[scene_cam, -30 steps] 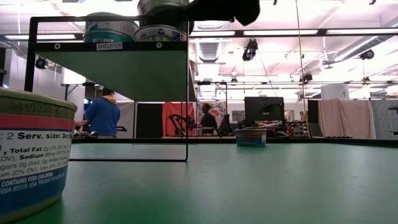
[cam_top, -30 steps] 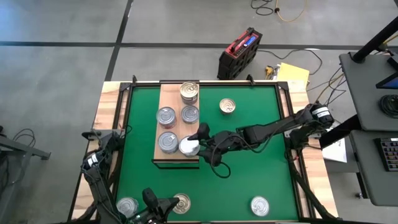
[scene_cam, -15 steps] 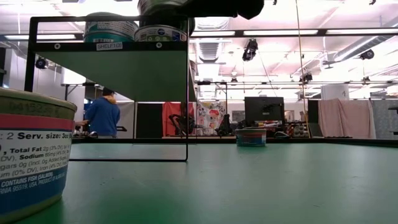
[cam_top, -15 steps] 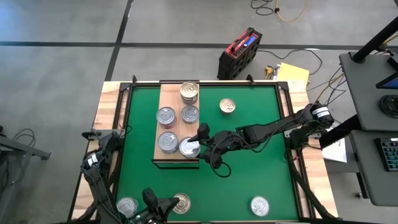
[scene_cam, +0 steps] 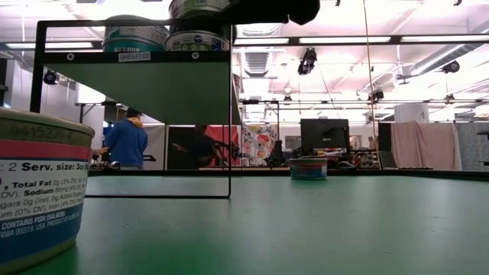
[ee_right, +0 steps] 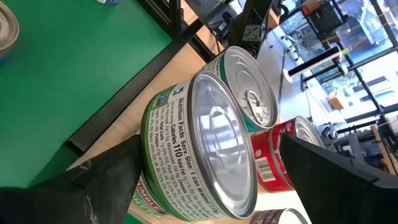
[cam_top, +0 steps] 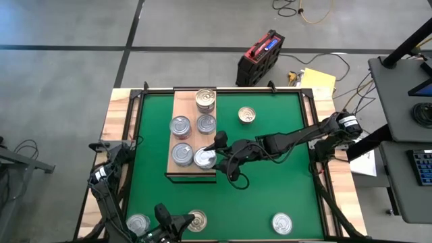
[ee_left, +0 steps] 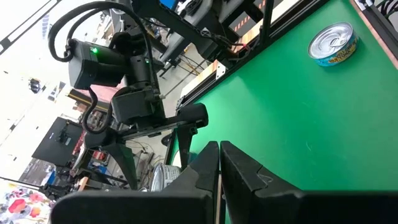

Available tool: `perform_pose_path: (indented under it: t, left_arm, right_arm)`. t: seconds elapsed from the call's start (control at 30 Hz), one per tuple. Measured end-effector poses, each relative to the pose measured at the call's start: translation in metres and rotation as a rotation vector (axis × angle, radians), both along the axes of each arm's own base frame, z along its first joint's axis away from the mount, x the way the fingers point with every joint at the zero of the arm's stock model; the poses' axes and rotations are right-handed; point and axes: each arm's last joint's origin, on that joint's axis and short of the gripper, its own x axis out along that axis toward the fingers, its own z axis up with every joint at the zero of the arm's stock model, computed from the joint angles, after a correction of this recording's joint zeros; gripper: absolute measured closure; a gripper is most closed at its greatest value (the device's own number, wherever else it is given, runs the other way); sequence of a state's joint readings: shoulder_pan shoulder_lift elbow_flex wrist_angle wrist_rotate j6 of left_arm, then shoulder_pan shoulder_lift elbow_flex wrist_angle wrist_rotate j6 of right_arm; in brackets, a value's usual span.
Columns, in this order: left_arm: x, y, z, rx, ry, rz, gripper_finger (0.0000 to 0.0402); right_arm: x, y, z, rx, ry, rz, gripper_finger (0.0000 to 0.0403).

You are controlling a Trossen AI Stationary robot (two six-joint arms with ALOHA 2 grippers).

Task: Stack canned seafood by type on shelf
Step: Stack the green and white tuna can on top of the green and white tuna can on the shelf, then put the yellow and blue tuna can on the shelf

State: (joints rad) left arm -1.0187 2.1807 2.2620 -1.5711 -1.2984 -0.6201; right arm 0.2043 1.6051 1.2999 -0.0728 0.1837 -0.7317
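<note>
**Right gripper straddles a tin at the shelf's near corner**

Your right gripper (cam_top: 214, 154) reaches across the green mat (cam_top: 270, 175) to the shelf (cam_top: 183, 101), its fingers spread wide on either side of a silver-lidded can (ee_right: 205, 149). In the right wrist view that can sits on top of another at the board's front corner, with a red-labelled tin (ee_right: 273, 158) just beside it. Whether the pads touch the can wall or stand just clear of it you cannot tell. The left gripper (ee_left: 219, 163) waits at the table's near left corner, fingers pressed together on nothing.

Four more tins (cam_top: 206, 123) stand on the shelf. Loose ones remain on the mat: one (cam_top: 247, 115) well right of the board and three (cam_top: 282, 223) along the near edge.

Judge these tins as rigid, dense for their size and slick on the sides. Take each across its round wall, squarely at mid-height; the lid rim and pull tab offer no hold. A stacked tin is likely to slide off its mate if nudged sideways, so lift or let go straight up.

Against half a second ago, the gripper has turned slightly in place; the tins have not moved. In the low view, a person in the room behind has walked into the gap under the shelf.
</note>
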Motion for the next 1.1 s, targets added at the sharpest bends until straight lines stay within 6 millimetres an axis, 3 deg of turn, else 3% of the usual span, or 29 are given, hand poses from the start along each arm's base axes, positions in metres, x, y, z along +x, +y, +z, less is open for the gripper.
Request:
perform_pose_path:
  t: [0.2, 0.4, 1.1]
  left_arm:
    - [0.0, 0.0, 0.0, 0.0, 0.0, 0.0, 0.0402]
    - [0.0, 0.0, 0.0, -0.002, -0.001, 0.0, 0.0402]
    - [0.0, 0.0, 0.0, -0.008, -0.005, 0.002, 0.0402]
  right_arm:
    - [-0.0016, -0.0002, -0.0032, 0.031, 0.037, -0.011, 0.0039]
    - [-0.0019, 0.0, -0.0045, -0.069, 0.046, 0.04, 0.0039]
    - [-0.0017, 0.0, -0.0042, -0.164, 0.042, 0.087, 0.0039]
